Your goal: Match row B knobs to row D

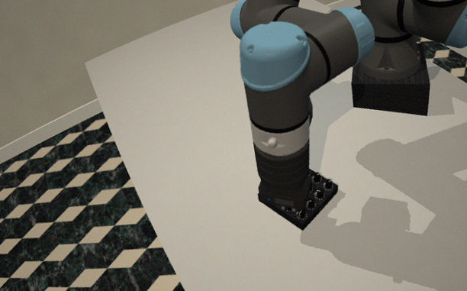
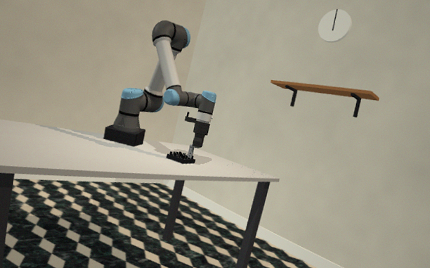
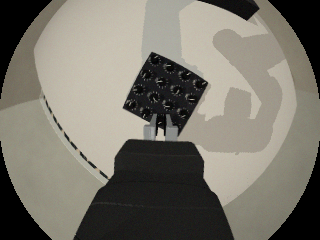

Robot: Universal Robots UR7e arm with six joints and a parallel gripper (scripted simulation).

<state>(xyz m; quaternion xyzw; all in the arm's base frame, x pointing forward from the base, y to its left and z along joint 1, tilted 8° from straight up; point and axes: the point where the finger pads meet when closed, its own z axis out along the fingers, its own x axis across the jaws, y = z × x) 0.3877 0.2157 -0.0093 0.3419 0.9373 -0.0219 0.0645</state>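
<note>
The black knob box (image 1: 320, 209) (image 2: 180, 157) (image 3: 172, 86) stands on its feet on the table, with four rows of small black knobs on top. It looks rotated like a diamond in the wrist view. My gripper (image 2: 189, 155) (image 3: 161, 120) points straight down onto the box and is shut on one knob in the row at the box's edge nearest the wrist camera. The knob itself and its name are hidden by the fingers. In the top view the gripper body covers the left half of the box, and a few knobs show to its right. The white lines and marks are too small to read.
The arm's black base block (image 1: 392, 95) (image 2: 123, 135) stands on the table (image 1: 198, 140) (image 2: 59, 151) behind the box. The table's left edge runs well away from the box's left side in the top view. A wall shelf (image 2: 324, 89) hangs far off.
</note>
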